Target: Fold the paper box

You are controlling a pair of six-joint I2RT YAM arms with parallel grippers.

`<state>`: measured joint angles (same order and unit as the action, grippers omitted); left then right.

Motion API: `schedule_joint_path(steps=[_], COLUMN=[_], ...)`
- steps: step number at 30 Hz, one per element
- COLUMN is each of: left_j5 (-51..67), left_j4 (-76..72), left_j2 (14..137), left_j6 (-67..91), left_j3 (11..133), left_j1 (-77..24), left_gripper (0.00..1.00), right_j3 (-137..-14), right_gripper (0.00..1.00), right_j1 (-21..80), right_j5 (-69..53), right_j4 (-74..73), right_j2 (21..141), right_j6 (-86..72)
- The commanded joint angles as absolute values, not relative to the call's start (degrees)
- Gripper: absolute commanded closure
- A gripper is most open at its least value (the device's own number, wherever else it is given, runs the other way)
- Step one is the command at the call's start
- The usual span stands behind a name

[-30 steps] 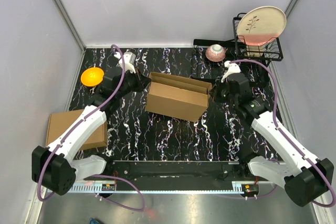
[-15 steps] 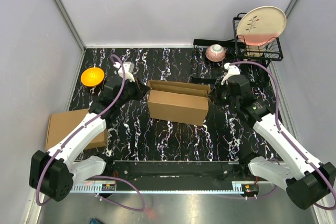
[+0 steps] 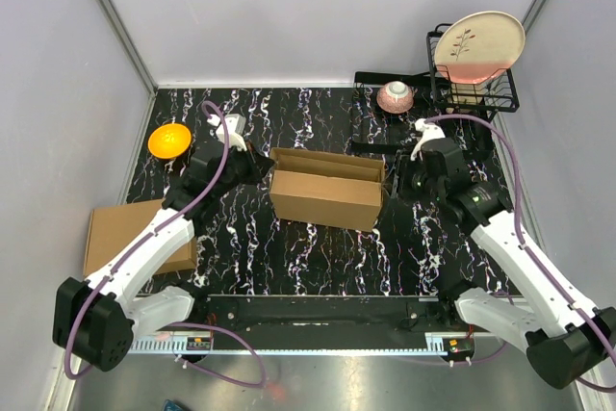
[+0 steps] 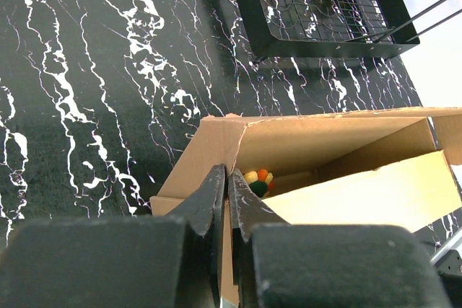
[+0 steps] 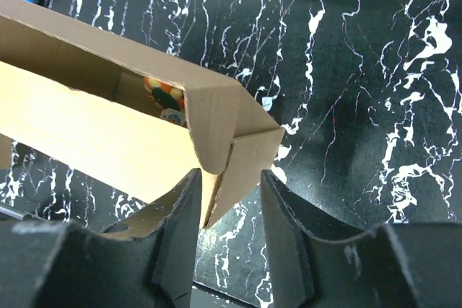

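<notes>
The paper box (image 3: pixel 325 188) stands open-topped in the middle of the table, a plain brown mailer with its long walls raised. My left gripper (image 3: pixel 260 166) is at its left end, shut on the thin end wall (image 4: pixel 227 178). My right gripper (image 3: pixel 393 178) is at its right end. Its jaws are open and stand either side of the box's folded corner (image 5: pixel 229 151); whether they touch it I cannot tell. A small multicoloured ball lies inside the box (image 4: pixel 258 180) and also shows in the right wrist view (image 5: pixel 164 95).
An orange bowl (image 3: pixel 168 139) sits at the far left. A second plain carton (image 3: pixel 140 238) lies at the left edge. A pink bowl (image 3: pixel 395 96) on a black tray and a wire rack (image 3: pixel 472 93) holding a plate (image 3: pixel 478 45) stand at the back right.
The box has turned from a slant to nearly square with the table, and its walls stand about as far apart as before. My right gripper has shifted slightly right. My left gripper stays on the left end.
</notes>
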<state>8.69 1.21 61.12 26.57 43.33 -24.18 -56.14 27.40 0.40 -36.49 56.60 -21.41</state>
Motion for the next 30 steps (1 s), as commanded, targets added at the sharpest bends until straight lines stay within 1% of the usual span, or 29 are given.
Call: schedule_joint_path(steps=[1, 7, 10, 11, 14, 19, 22, 26, 29, 30], left_j5=[6.2, 5.2, 5.0, 4.8, 4.4, 3.0, 3.5, 5.3, 4.7, 3.8], left_j4=[2.6, 2.9, 3.4, 3.6, 3.9, 4.6, 4.0, 4.1, 4.7, 4.9], left_j2=[59.4, 59.1, 59.5, 59.7, 59.8, 59.8, 59.7, 60.7, 60.7, 60.5], left_j6=[26.2, 25.7, 25.7, 25.6, 25.2, 24.2, 23.8, 23.8, 23.8, 24.1], left_j3=[44.2, 45.7, 46.6, 46.9, 47.5, 49.1, 49.6, 49.9, 49.8, 49.4], left_j1=[-24.2, -24.2, -24.2, -24.2, -24.1, -24.2, -24.2, -24.2, -24.2, -24.2], left_gripper=[0.92, 0.86, 0.71, 0.64, 0.59, 0.56, 0.57, 0.61, 0.61, 0.59], right_j3=[-62.4, -66.8, -67.5, -68.0, -69.1, -70.3, -71.1, -70.9, -68.6, -67.5], right_gripper=[0.55, 0.53, 0.53, 0.53, 0.52, 0.52, 0.52, 0.5, 0.47, 0.47], right_j1=[27.7, 27.8, 27.7, 27.8, 27.8, 27.8, 27.8, 27.8, 27.7, 27.8], right_j5=[1.5, 2.5, 3.5, 3.7, 4.2, 4.3, 3.7, 3.3, 4.0, 4.5], right_j4=[-39.5, -41.0, -40.6, -40.4, -39.7, -38.8, -38.8, -40.4, -40.1, -39.6], right_j2=[54.5, 55.4, 56.9, 57.4, 58.7, 60.2, 60.9, 61.0, 58.7, 57.1], right_j6=[-20.7, -19.4, -19.2, -19.0, -18.6, -18.5, -18.6, -18.7, -18.9, -19.0])
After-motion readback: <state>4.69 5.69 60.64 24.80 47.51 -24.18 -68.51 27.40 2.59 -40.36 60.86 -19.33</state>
